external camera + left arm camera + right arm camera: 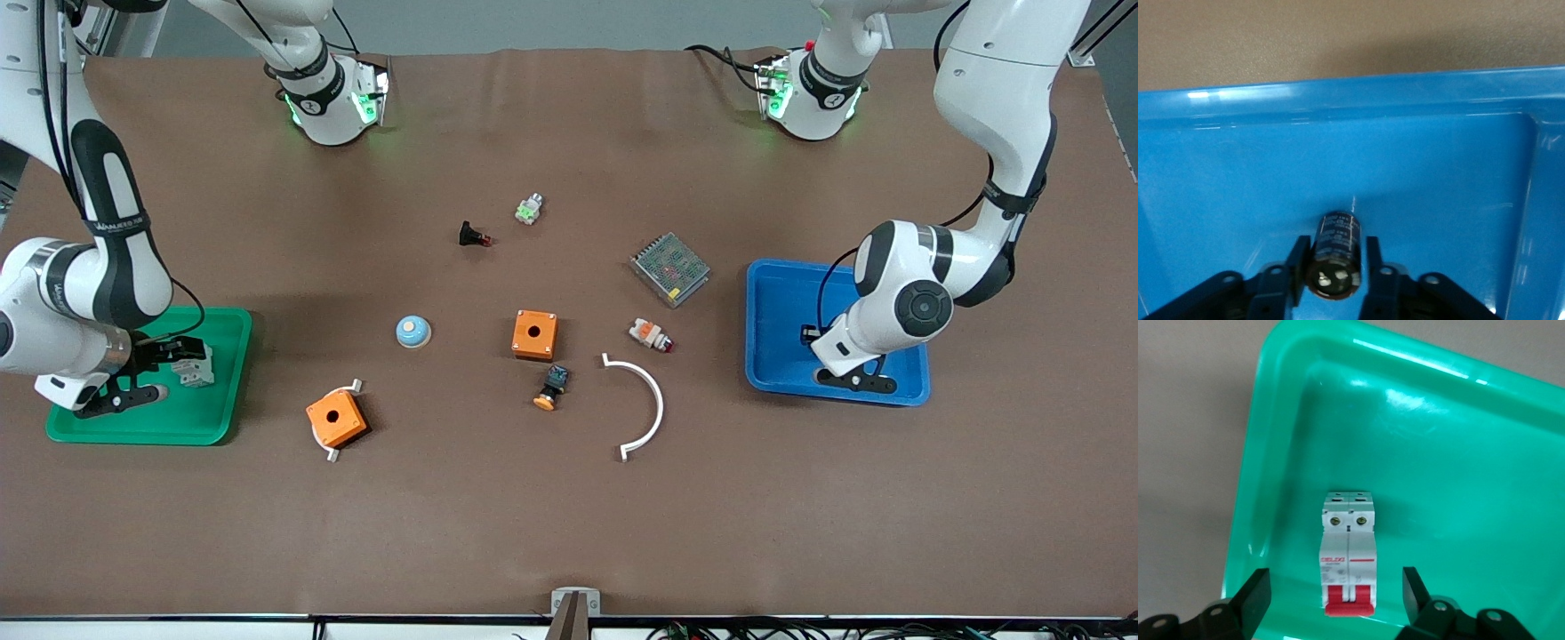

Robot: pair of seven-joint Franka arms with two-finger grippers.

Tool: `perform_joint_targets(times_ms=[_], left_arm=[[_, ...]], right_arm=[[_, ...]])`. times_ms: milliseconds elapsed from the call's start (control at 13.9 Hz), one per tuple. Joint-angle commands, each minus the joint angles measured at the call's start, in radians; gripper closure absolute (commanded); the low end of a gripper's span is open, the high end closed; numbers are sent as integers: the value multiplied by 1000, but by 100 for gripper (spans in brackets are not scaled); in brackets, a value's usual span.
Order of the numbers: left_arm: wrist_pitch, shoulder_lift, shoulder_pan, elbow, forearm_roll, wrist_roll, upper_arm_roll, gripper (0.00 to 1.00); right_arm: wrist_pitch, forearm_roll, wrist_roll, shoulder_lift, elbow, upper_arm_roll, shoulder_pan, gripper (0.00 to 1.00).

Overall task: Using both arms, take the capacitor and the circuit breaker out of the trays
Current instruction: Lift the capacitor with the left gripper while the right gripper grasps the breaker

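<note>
The capacitor (1336,243), a dark cylinder with a silvery end, lies in the blue tray (1338,147) at the left arm's end of the table (773,293). My left gripper (1336,247) is low in that tray (811,336). Its fingers straddle the capacitor, with a thin gap at one finger, so it is open. The breaker (1348,553), white with a red switch end, lies in the green tray (1471,487) at the right arm's end. It also shows in the front view (194,366). My right gripper (1336,580) is wide open over it (173,354), touching nothing.
On the brown table between the trays lie two orange boxes (534,334) (337,418), a white arc (653,404), a mesh-topped box (669,268), a black button with orange cap (551,388), a white-and-orange button (650,335), a blue dome (412,332) and a black red-tipped part (473,236).
</note>
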Motion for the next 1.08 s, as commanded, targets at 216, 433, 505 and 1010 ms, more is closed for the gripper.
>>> perform_joint_targets(times_ms=[216, 433, 505, 1010], left_arm=[[-76, -17, -26, 143, 7, -32, -31, 99], [-96, 18, -99, 264, -12, -120, -49, 99], [-96, 32, -130, 298, -50, -149, -49, 99], [-95, 233, -342, 620, -135, -563, -48, 99]], right_arm=[[5, -26, -42, 43, 21, 14, -23, 59], [-7, -26, -65, 38, 33, 14, -19, 98], [-12, -24, -60, 24, 36, 14, -13, 100], [-307, -17, 205, -105, 185, 18, 163, 98]])
